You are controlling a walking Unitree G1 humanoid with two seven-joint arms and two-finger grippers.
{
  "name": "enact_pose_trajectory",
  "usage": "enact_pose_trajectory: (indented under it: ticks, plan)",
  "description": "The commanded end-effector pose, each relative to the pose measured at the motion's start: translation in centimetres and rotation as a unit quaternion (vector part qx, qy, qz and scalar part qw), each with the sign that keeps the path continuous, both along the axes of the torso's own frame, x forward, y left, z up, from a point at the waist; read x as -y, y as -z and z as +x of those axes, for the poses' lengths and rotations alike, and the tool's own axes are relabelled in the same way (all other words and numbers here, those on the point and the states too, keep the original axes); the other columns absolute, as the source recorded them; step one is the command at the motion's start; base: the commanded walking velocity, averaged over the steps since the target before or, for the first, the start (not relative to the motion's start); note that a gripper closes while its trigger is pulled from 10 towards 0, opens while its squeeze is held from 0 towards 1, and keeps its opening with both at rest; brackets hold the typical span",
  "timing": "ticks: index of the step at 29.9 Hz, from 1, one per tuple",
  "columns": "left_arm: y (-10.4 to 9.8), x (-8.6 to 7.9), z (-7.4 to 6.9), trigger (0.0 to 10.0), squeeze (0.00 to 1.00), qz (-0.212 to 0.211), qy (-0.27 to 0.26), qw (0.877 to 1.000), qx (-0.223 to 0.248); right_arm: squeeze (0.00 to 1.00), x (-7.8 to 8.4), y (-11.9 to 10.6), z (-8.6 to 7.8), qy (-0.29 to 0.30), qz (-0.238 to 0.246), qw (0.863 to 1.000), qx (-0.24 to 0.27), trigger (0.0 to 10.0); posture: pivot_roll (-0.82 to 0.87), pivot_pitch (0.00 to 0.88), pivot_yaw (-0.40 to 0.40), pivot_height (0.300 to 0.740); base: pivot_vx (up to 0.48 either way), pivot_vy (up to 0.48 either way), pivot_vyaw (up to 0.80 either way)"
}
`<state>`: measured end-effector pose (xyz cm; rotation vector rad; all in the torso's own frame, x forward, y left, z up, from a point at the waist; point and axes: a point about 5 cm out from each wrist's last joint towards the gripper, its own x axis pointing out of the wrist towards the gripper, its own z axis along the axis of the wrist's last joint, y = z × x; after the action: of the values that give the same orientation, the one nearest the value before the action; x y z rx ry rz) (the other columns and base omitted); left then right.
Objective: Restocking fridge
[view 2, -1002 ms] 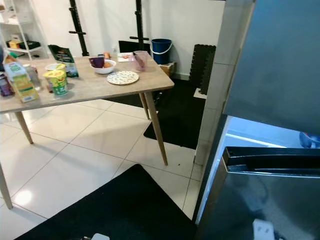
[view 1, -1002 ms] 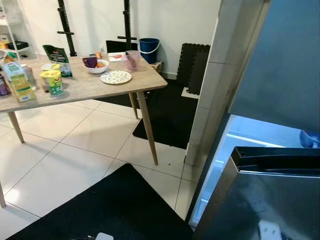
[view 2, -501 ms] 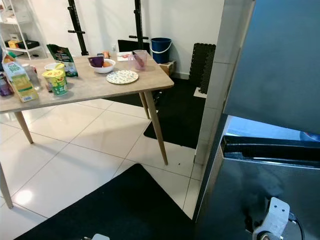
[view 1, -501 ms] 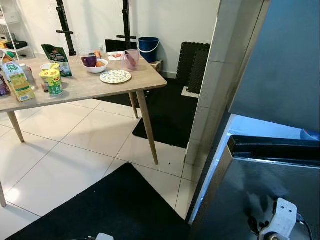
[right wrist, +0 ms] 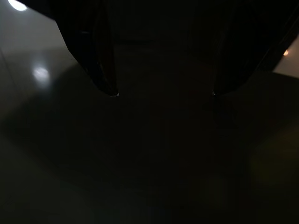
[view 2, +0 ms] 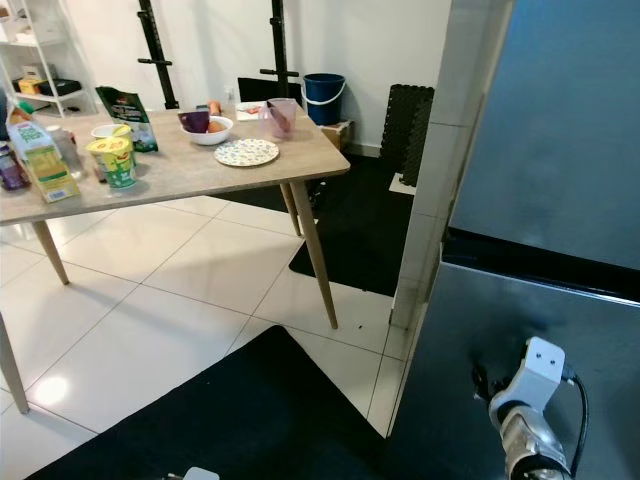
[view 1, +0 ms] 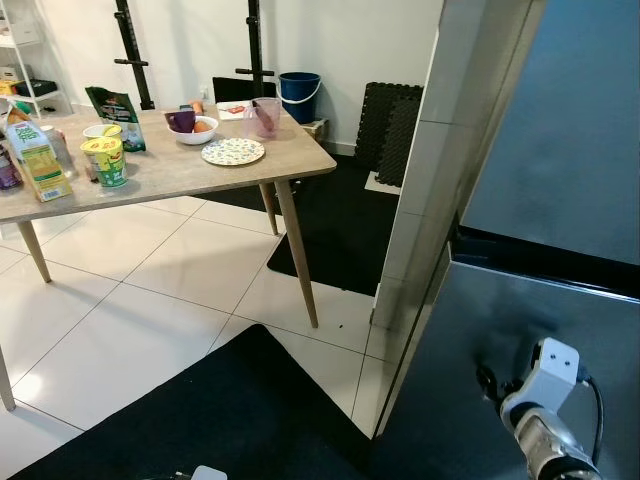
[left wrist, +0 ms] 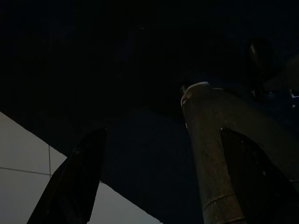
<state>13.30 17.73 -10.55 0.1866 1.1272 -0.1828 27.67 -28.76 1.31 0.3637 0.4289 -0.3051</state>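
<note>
White floor tiles [view 1: 120, 330] and a black mat [view 1: 230, 420], seen from the head camera. Left of the fridge [view 1: 560, 330], well apart from it: a wooden bench [view 1: 180, 172] on slim legs. On the bench, counted from the fridge side: clear pink cup [view 1: 265, 117], patterned plate [view 1: 232, 152], white bowl [view 1: 193, 131] with a purple thing and fruit inside, dark green bag [view 1: 116, 110], yellow-green tub [view 1: 108, 163], green and yellow carton [view 1: 36, 163] standing upright, long axis vertical. Writing on the carton and the bag too small to read. Beyond the bench, against the wall: a blue bucket [view 1: 298, 98] and black foam mats [view 1: 398, 130].

Fridge itself tall and dark grey, doors shut, one black gap running across between upper and lower door. Right claw [right wrist: 161, 91] just in front of the lower door, fingers apart, nothing between them. Left claw [left wrist: 163, 182] low in the dark above the mat and tiles, fingers also apart, holding nothing.
</note>
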Motion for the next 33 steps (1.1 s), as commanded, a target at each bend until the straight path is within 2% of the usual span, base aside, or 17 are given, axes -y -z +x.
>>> enact_pose_trajectory:
  ticks: [1, 14, 18, 22, 23, 24, 25, 30, 31, 33]
  plan:
    - [0.1, 0.2, -0.2, 10.0, 0.00, 0.001, 0.001, 1.000, -0.004, 0.00, -0.3, -0.3, 0.4, -0.005, 0.003, 1.000, 0.011, 10.0, -0.07, 0.000, -0.023, 0.740, 0.000, 0.000, 0.00]
    - [0.1, 0.1, -0.1, 10.0, 0.00, 0.003, 0.002, 1.000, -0.002, 0.00, -0.4, -1.2, 1.3, -0.015, 0.004, 0.999, 0.034, 10.0, -0.06, 0.000, -0.025, 0.740, 0.000, 0.000, 0.00]
    - [0.0, 0.1, -0.1, 10.0, 0.00, 0.003, 0.002, 1.000, -0.001, 0.00, -0.6, -0.9, 1.2, -0.025, -0.006, 0.999, 0.019, 10.0, -0.06, 0.000, -0.025, 0.740, 0.000, 0.000, 0.00]
    - [0.0, 0.1, -0.1, 10.0, 0.00, 0.003, 0.002, 1.000, -0.001, 0.00, -1.3, 1.1, -0.5, -0.056, -0.029, 0.997, -0.045, 10.0, -0.07, 0.000, -0.024, 0.740, 0.000, 0.000, 0.00]
    - [0.0, 0.1, -0.1, 10.0, 0.00, 0.003, 0.002, 1.000, -0.001, 0.00, -1.3, 1.1, -0.5, -0.056, -0.029, 0.997, -0.045, 10.0, -0.07, 0.000, -0.024, 0.740, 0.000, 0.000, 0.00]
    - [0.0, 0.1, 0.0, 10.0, 0.00, 0.003, 0.001, 1.000, -0.001, 0.00, -1.7, 3.1, -2.4, -0.078, -0.044, 0.991, -0.098, 10.0, -0.07, 0.000, -0.024, 0.740, 0.000, 0.000, 0.00]
    - [0.0, 0.1, 0.0, 10.0, 0.00, 0.003, 0.001, 1.000, -0.001, 0.00, -1.7, 3.1, -2.4, -0.078, -0.044, 0.991, -0.098, 10.0, -0.07, 0.000, -0.024, 0.740, 0.000, 0.000, 0.00]
    - [0.0, 0.0, 0.1, 10.0, 0.00, 0.005, -0.001, 1.000, 0.002, 0.00, -2.7, 6.9, -7.4, -0.130, -0.073, 0.967, -0.208, 10.0, -0.06, 0.000, -0.021, 0.740, 0.000, 0.000, 0.00]
    - [0.0, 0.0, 0.1, 10.0, 0.00, 0.005, -0.001, 1.000, 0.002, 0.00, -2.7, 6.9, -7.4, -0.130, -0.073, 0.967, -0.208, 10.0, -0.06, 0.000, -0.021, 0.740, 0.000, 0.000, 0.00]
    - [-0.1, -0.1, 0.3, 10.0, 0.00, 0.010, 0.000, 1.000, 0.006, 0.00, -3.0, 8.0, -9.2, -0.141, -0.075, 0.958, -0.240, 10.0, -0.07, 0.000, -0.015, 0.740, 0.000, 0.000, 0.00]
